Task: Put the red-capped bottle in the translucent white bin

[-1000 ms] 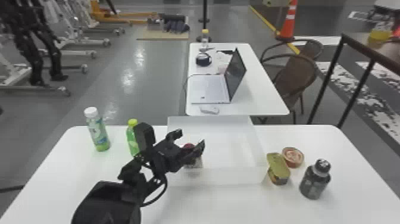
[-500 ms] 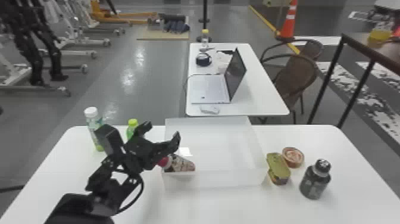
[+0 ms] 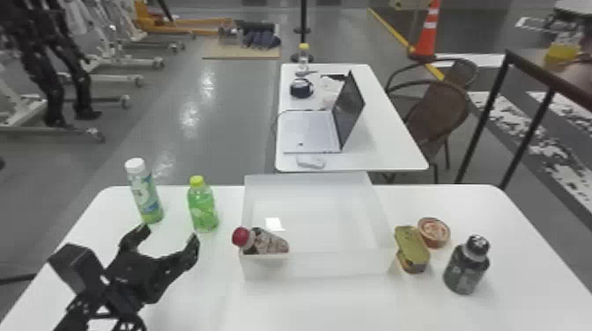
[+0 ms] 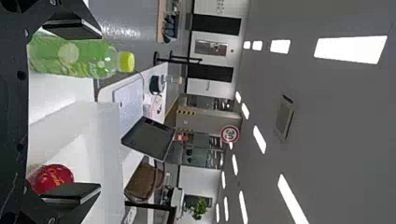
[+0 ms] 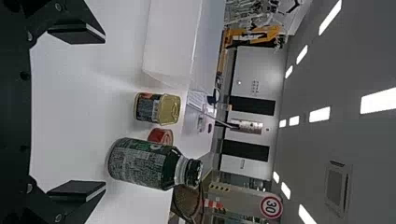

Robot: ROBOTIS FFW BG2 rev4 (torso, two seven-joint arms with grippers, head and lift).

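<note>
Fingers spread and empty, the left tool (image 3: pixel 168 235) hangs left of the translucent white bin (image 3: pixel 352 264), where the red-capped bottle (image 3: pixel 269 242) leans, cap toward the tool. Placing looks done; withdrawal comes next. The right tool (image 5: pixel 103 113), also spread, hangs idle.

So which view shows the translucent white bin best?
The head view: it looks down into the bin, floor and rim, with the red-capped bottle at the near left corner. The left wrist view catches part of its walls; the right wrist view, its outer side and one corner.
</note>
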